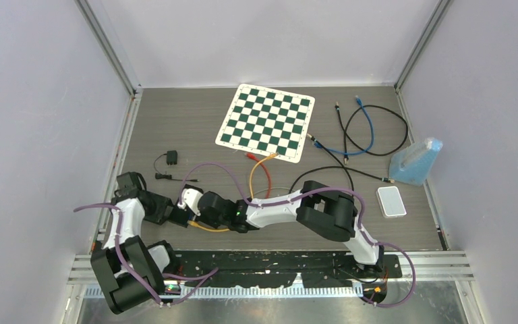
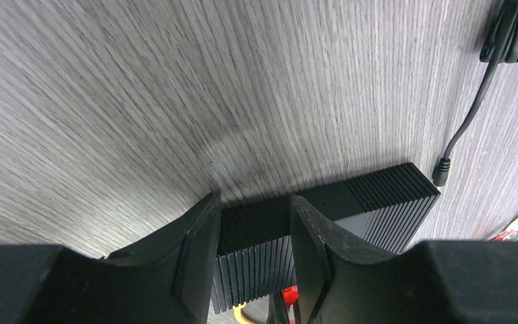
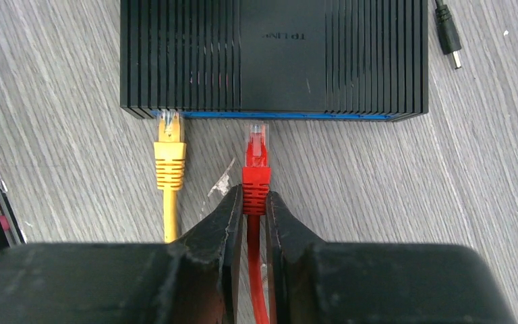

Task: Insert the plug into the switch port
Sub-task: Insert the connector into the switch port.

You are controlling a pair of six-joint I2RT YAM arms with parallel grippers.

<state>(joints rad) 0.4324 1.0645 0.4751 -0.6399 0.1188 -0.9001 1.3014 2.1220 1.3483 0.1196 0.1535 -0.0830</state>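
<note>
Left arm (image 1: pixel 120 223) and right arm (image 1: pixel 278 209): white shells between bulky black joint housings, each trailed by a looping purple cable (image 1: pixel 209 165). A green light (image 1: pixel 238 214) sits at 9 o'clock of the right arm's white shell. Left end effector (image 2: pixel 253 216) and right end effector (image 3: pixel 255 199) carry matte black, wedge-shaped fingers (image 3: pixel 224 223).

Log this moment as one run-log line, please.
right gripper: shut on red plug, tip at switch port | left gripper: over switch, grip unclear | yellow plug: in port
</note>
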